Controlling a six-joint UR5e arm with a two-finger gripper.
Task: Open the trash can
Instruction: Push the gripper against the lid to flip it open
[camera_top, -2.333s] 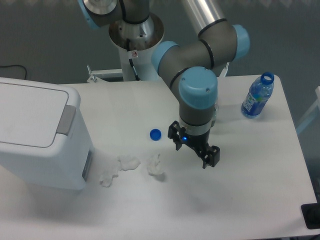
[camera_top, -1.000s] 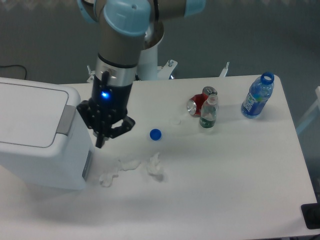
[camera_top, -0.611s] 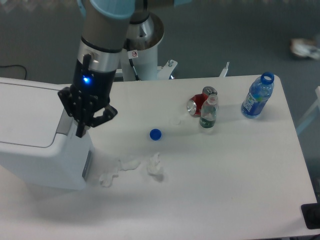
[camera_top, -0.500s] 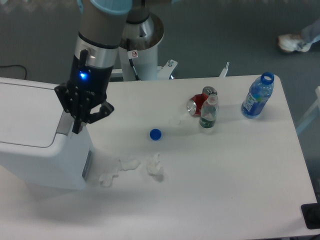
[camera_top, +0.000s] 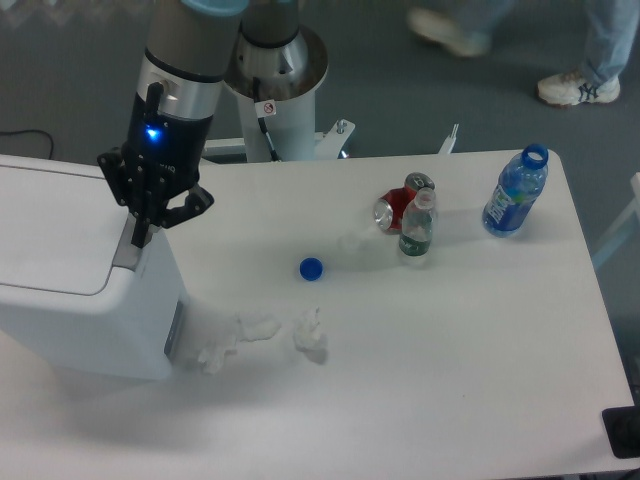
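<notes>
Bin (camera_top: 70, 280) at table's left edge, lid shut. Gripper (camera_top: 140, 232) over grey tab (camera_top: 128, 245), fingers near together, nothing held; exact gap unclear. Risk: press lands off tab onto lid edge, latch stays locked, bin shifts.

Trash can (camera_top: 80, 300): smooth white plastic, slight sheen. Tabletop (camera_top: 450, 370): matt white. Scraps (camera_top: 258, 333) at 6 o'clock: crumpled, probably paper.

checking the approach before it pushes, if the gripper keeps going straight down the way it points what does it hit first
Most likely the grey push tab on the trash can: the gripper hangs right over it, fingertips down. Height above the tab is unclear from this single view.
</notes>
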